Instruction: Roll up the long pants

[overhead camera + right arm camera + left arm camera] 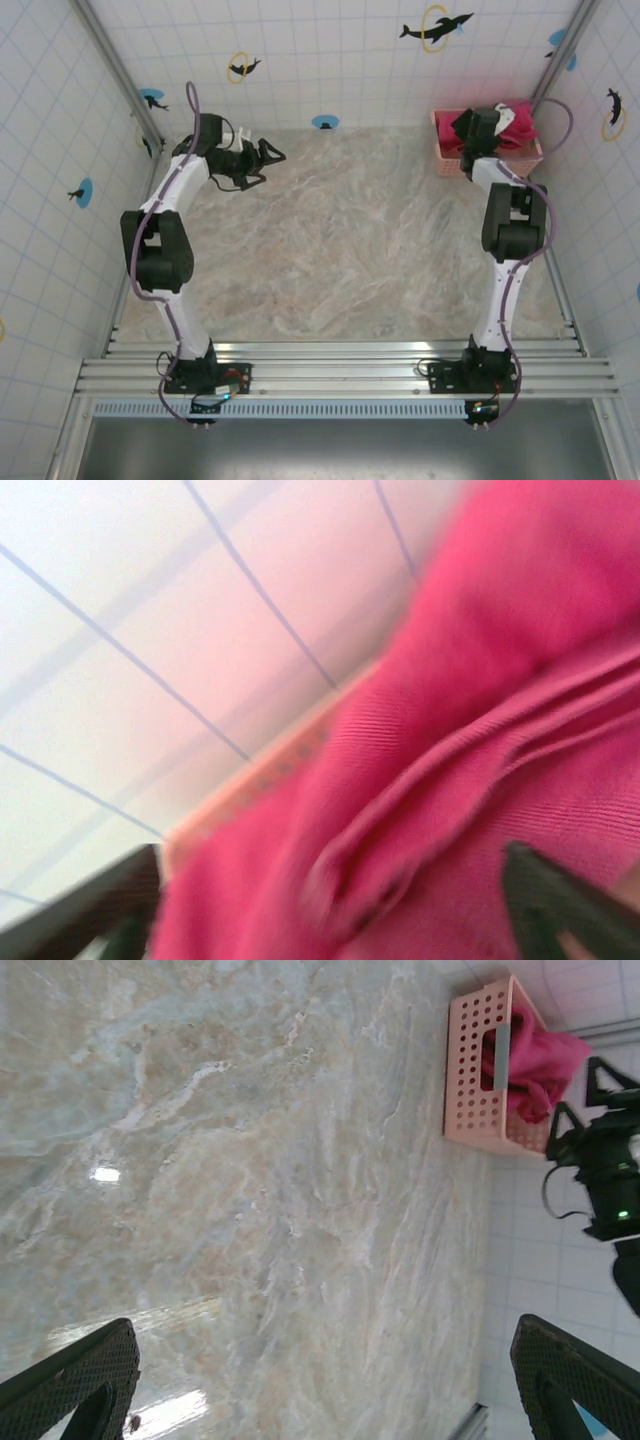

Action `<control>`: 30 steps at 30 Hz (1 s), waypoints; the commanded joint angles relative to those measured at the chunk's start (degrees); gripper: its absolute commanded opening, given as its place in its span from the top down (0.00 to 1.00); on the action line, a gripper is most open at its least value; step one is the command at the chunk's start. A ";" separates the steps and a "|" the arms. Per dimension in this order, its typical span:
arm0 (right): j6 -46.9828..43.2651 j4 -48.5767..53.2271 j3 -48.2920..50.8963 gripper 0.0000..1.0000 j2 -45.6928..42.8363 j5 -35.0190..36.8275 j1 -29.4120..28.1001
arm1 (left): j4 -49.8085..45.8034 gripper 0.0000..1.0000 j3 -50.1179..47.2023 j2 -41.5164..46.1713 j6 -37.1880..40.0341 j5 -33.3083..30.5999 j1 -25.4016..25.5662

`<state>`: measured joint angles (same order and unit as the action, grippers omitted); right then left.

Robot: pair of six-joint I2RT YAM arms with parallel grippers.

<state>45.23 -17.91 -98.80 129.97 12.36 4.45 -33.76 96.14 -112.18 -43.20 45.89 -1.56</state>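
The long pants are a bunched magenta-red heap inside the salmon-pink lattice basket at the table's far right corner. My right gripper hangs directly over the basket, open. In the right wrist view its dark fingers stand wide apart, with the ribbed pants cloth close below and between them. My left gripper is at the far left, open over bare table. The left wrist view shows the basket and the pants far off, across the table from the left gripper.
The marble-patterned table stretches between the two arms. Tiled walls with dolphin stickers close in the back and both sides. A metal rail runs along the near edge by the arm bases. The basket rim sits against the back wall.
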 commanded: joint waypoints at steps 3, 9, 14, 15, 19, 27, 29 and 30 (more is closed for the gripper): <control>-2.85 11.20 -1.50 0.02 -8.74 8.64 -1.71 | -4.29 0.03 -3.22 5.18 7.91 -4.53 -0.34; -1.92 32.36 -0.86 0.02 -19.20 12.52 -2.95 | -2.74 0.02 -7.98 8.32 10.88 -8.32 -0.63; -16.71 22.82 17.66 0.02 -35.21 3.15 -7.39 | 2.81 0.03 -15.02 16.36 24.42 -26.02 -0.94; -19.33 23.48 19.79 0.02 -37.12 0.48 -7.95 | 6.65 0.03 -18.89 19.09 28.29 -28.79 -0.92; -29.16 30.91 30.17 0.02 -46.02 -5.57 -10.92 | 31.81 0.03 -41.16 31.63 46.52 -30.24 -0.90; -45.00 2.75 66.57 0.02 -63.30 -5.18 -12.08 | 64.61 0.03 -67.38 31.88 48.82 -28.74 -0.94; -45.80 2.19 68.36 0.02 -63.14 -4.68 -11.21 | 72.80 0.03 -70.29 29.70 48.14 -27.80 -0.69; -45.78 0.91 69.26 0.02 -62.65 -6.91 -9.92 | 75.35 0.03 -70.94 28.11 48.65 -27.55 -0.52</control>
<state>5.45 -5.02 -30.57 68.86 7.42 -6.98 23.03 26.72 -81.93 2.87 17.28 -2.26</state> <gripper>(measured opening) 0.982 0.972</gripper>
